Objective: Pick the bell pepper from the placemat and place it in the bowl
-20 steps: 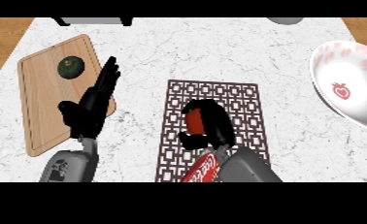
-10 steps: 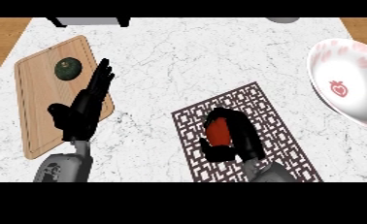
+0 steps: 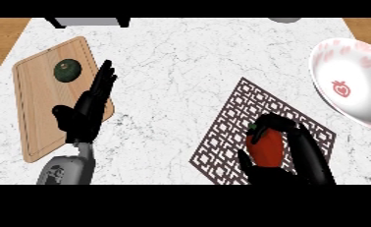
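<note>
My fingers (image 3: 286, 125) and thumb curl round the red bell pepper (image 3: 265, 148) in the lower right of the frame, closed on it from both sides with its green stem end peeking out at the upper left of my grasp. I hold it this way, I judge, so it can come up off the patterned placemat (image 3: 235, 123) beneath it; whether it has cleared the mat I cannot tell. My right hand (image 3: 293, 164) rises from the bottom edge, forearm angled up and slightly left. The bowl (image 3: 334, 69), white with a red strawberry mark, waits at the right edge, well apart. My left hand (image 3: 85, 115) rests open at the lower left, fingers straight, over a wooden cutting board (image 3: 36, 103) carrying a dark green fruit (image 3: 66, 70).
</note>
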You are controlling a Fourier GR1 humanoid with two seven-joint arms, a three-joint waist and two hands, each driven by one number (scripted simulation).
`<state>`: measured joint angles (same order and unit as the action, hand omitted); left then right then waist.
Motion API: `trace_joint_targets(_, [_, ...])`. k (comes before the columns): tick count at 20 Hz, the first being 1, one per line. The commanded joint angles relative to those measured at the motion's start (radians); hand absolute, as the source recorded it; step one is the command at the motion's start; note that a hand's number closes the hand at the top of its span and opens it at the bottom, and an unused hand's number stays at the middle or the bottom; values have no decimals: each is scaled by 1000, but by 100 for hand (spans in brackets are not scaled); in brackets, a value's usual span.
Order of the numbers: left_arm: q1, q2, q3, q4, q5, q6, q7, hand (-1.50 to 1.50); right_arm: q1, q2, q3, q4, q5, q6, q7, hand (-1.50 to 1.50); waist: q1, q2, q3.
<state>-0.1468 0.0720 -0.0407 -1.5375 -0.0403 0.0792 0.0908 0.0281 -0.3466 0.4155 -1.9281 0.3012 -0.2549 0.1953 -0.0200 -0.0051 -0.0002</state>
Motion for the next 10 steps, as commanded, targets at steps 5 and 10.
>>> trace_joint_targets(5, [30, 7, 3, -12, 7, -19, -26, 0, 16, -104, -116, -401, 150, 1, 208, 150, 8, 0, -2])
trace_joint_targets(10, [-8, -15, -5, 30, -8, -5, -20, 0, -94, -159, -230, -549, 181, 136, 493, 150, 10, 3, -2])
